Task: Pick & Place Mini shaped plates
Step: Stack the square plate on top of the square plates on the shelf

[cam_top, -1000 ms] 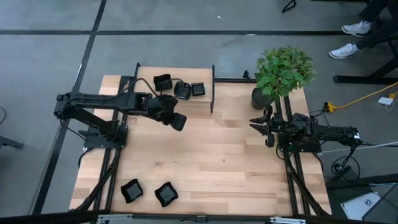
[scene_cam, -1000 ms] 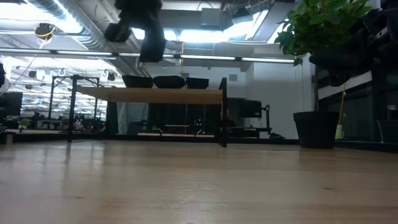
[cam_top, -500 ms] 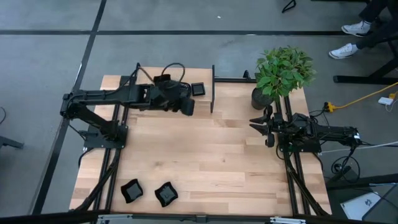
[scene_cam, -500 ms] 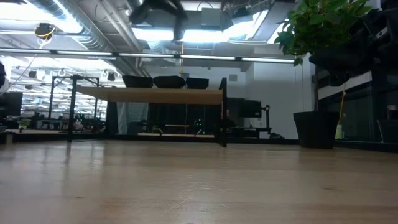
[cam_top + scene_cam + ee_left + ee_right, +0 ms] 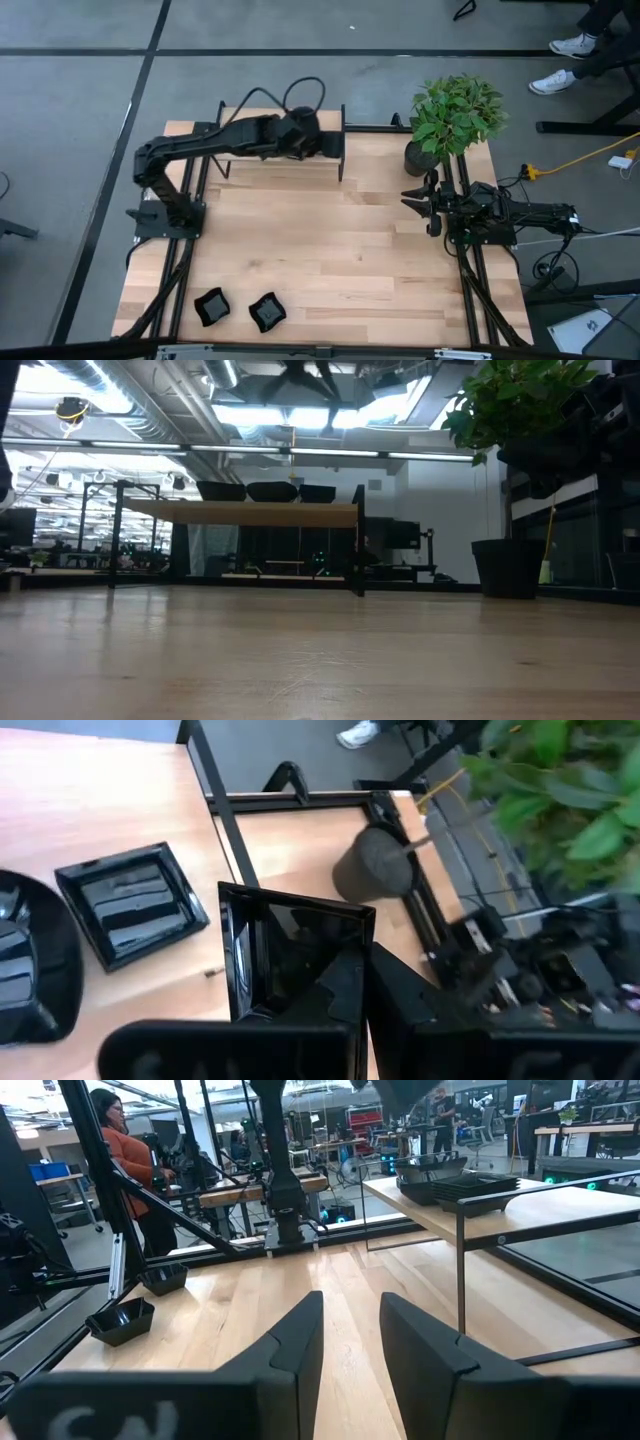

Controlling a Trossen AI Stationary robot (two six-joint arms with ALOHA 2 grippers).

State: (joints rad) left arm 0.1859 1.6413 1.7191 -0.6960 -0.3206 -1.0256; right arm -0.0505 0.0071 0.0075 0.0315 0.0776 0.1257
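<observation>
A: What carries everything here?

B: A light wooden table, with a raised wooden shelf in a black frame at its far edge.

A: What sits on the shelf?

B: In the low view, three black mini shaped plates in a row. The left wrist view shows a ribbed square plate lying flat on it beside a rounder plate.

A: And the table itself?

B: Two more black plates near its front left corner, just beside each other. A dark plant pot stands at the far right corner.
</observation>
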